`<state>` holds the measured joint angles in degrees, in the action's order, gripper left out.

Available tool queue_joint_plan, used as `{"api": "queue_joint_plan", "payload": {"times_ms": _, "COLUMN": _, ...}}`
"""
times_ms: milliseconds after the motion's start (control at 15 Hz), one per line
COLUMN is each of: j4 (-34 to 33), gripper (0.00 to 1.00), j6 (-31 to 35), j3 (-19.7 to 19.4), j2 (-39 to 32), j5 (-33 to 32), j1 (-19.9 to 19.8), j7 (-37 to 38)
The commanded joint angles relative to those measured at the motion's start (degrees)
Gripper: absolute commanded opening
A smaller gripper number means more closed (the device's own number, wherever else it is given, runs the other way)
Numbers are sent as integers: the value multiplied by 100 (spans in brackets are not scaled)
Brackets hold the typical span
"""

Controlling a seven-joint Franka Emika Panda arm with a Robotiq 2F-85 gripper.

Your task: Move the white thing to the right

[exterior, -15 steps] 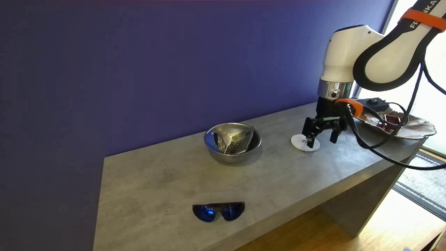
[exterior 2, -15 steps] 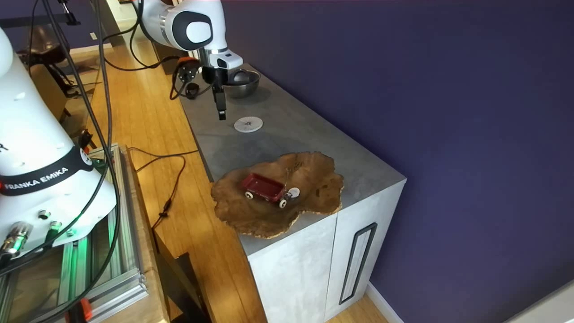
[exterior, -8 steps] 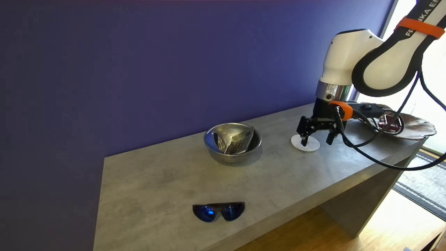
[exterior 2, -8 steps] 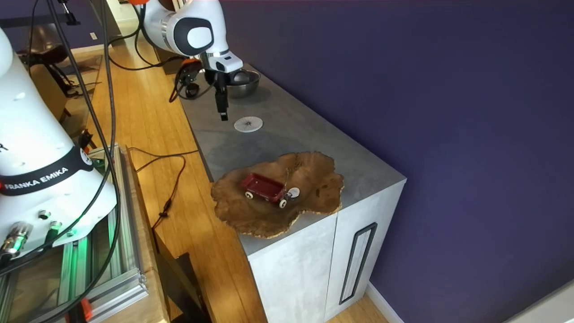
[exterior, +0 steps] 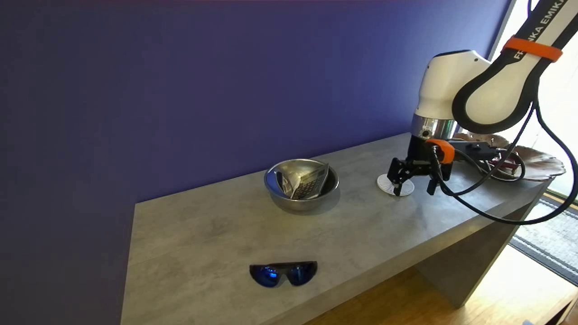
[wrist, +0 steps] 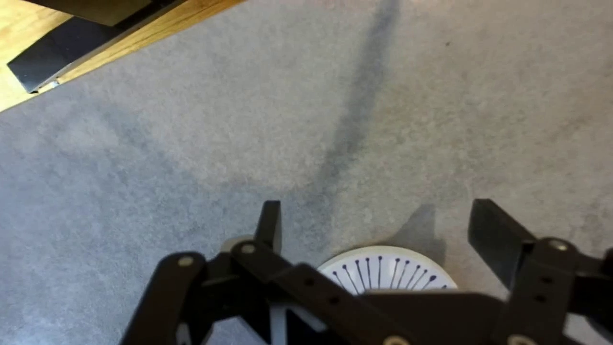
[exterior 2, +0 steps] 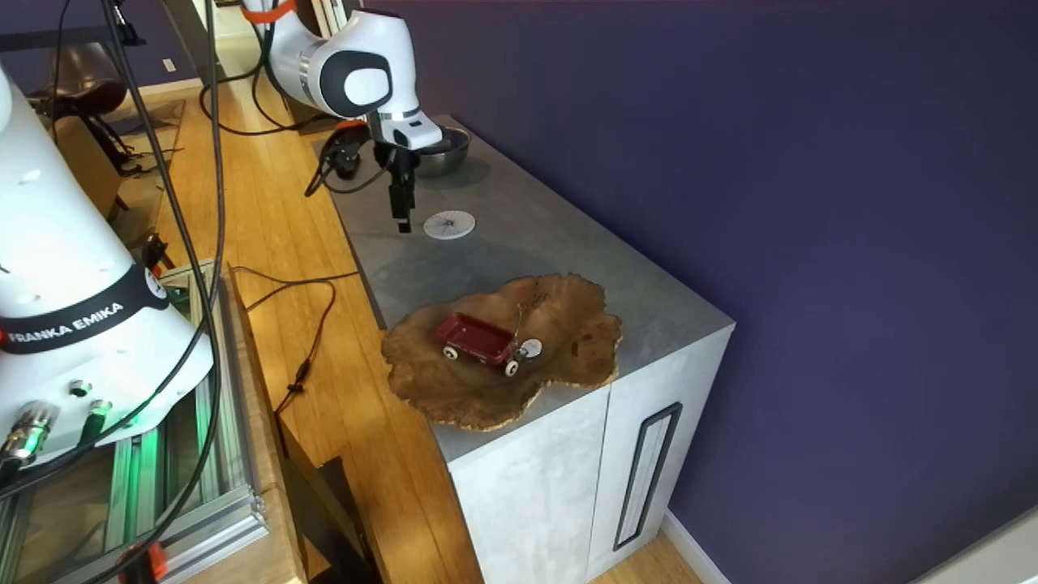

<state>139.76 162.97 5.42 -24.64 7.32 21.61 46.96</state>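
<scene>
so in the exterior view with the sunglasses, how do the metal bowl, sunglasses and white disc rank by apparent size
In an exterior view, largest to smallest:
metal bowl
sunglasses, nearly as wide but flatter
white disc, partly hidden
The sunglasses look nearest the camera, so true sizes may rank differently.

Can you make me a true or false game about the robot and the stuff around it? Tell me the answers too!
1. The white disc has dark lines on it. True.
2. The gripper is holding the white disc. False: the gripper is open, and the white disc lies on the counter.
3. The red wagon sits on the brown wooden tray. True.
4. The metal bowl has something inside it. True.
5. The sunglasses are in the metal bowl. False: the sunglasses lie on the counter.
6. The wall is yellow. False: the wall is bluish purple.
</scene>
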Motion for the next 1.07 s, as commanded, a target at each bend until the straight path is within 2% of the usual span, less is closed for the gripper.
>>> {"api": "queue_joint_plan", "payload": {"times_ms": 0, "j4": -218, "gripper": 100, "j6": -23, "j3": 297, "j2": -218, "j5": 275, "j1": -350, "j7": -522}}
{"api": "queue_joint_plan", "payload": {"times_ms": 600, "j4": -471, "gripper": 100, "j6": -56, "j3": 101, "j2": -516, "j5": 270, "j1": -260, "j7": -597}}
{"api": "queue_joint_plan", "payload": {"times_ms": 1000, "j4": -636, "gripper": 100, "j6": -7, "j3": -482, "j2": -626, "j5": -35, "j1": 169, "j7": -317}}
